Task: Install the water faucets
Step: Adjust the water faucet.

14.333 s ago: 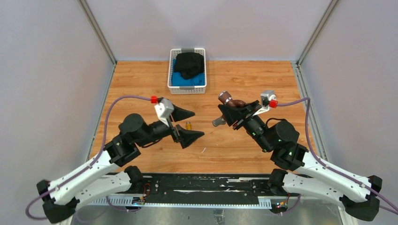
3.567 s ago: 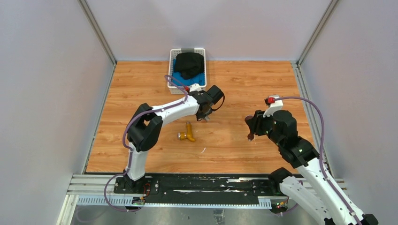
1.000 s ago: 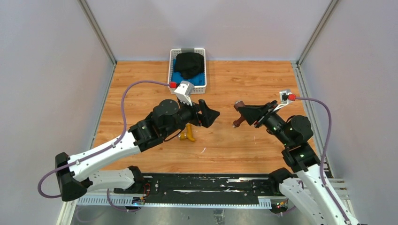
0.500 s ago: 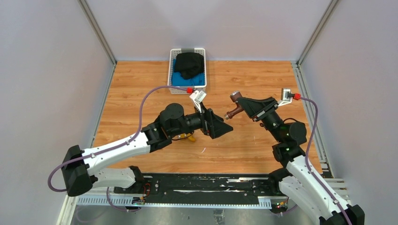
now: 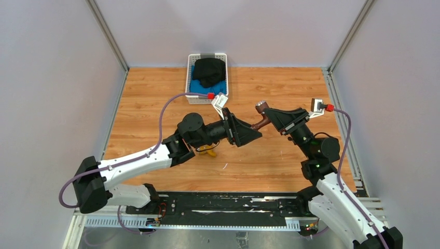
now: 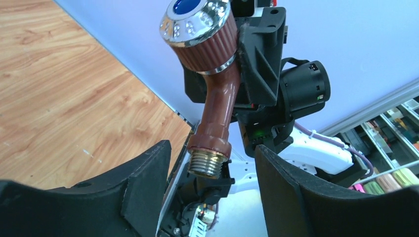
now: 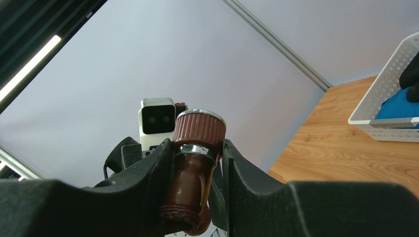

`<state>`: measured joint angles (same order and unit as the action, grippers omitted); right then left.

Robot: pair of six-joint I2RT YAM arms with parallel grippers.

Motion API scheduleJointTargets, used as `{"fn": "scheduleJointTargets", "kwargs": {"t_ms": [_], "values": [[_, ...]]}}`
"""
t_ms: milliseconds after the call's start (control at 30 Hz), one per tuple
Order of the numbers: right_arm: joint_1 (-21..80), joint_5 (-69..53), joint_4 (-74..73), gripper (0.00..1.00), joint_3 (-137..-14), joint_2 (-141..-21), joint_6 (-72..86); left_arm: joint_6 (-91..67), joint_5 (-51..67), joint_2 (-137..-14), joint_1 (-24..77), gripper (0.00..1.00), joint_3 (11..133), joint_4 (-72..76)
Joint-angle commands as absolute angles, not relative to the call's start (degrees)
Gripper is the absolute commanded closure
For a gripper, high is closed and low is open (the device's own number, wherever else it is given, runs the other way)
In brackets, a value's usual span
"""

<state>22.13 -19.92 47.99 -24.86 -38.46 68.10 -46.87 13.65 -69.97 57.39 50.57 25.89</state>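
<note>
The reddish-brown water faucet point(image 5: 261, 117) hangs in the air over the table's middle, my right gripper point(image 5: 269, 116) shut on its body just below the ribbed knob point(image 7: 200, 127). In the left wrist view the blue-marked knob point(image 6: 196, 19) points up and the threaded brass end point(image 6: 208, 161) points down. That end sits between the fingers point(image 6: 146, 190) of my left gripper point(image 6: 212, 195), which is open with a gap on each side. The brass-yellow faucet point(image 5: 210, 152) lies on the wood, mostly hidden under my left arm.
A white basket point(image 5: 188, 85) holding black and blue cloth stands at the table's far edge. Grey walls close off the left, right and back of the wooden table point(image 5: 155, 93).
My left gripper has swung right and reached the faucet's threaded end, its jaws narrowing around it. The right gripper moved the faucet a little sideways and then held it still.
</note>
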Motion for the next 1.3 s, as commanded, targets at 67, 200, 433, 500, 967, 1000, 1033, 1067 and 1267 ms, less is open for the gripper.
{"fn": "scheduleJointTargets", "kwargs": {"t_ms": [67, 200, 433, 500, 967, 1000, 1033, 1067, 1267], "values": [[21.3, -21.0, 50.7, 1.0, -24.0, -37.6, 69.4, -48.7, 14.7, -71.4, 57.1, 0.43, 51.8, 30.8], [21.4, -20.8, 49.3, 1.0, -23.6, -37.2, 69.5, -48.7, 14.1, -71.2, 57.1, 0.65, 51.6, 30.8], [21.4, -21.9, 44.1, 0.94, -23.2, -35.1, 68.5, -45.8, 12.4, -68.8, 56.8, 1.0, 51.0, 27.8], [21.4, -23.1, 40.0, 0.65, -23.7, -33.8, 67.2, -41.9, 13.4, -67.9, 56.4, 1.0, 51.9, 22.6], [21.0, -52.1, 1.7, 0.24, -44.4, -33.7, 34.0, -10.4, 35.5, -63.0, 52.5, 1.0, 68.2, -16.9], [21.0, -53.8, 0.7, 0.24, -45.6, -34.4, 33.3, -9.4, 36.2, -63.0, 52.5, 1.0, 68.9, -18.4], [21.0, -55.1, 0.3, 0.24, -46.7, -35.2, 32.9, -8.9, 36.6, -62.7, 52.4, 1.0, 69.3, -19.1], [21.0, -56.8, 0.3, 0.23, -47.5, -36.0, 32.8, -8.9, 36.6, -62.5, 52.5, 1.0, 69.6, -19.2], [21.2, -60.9, 8.7, 0.22, -46.9, -38.9, 42.4, -9.8, 36.2, -62.8, 52.5, 1.0, 70.1, -18.3]]}}
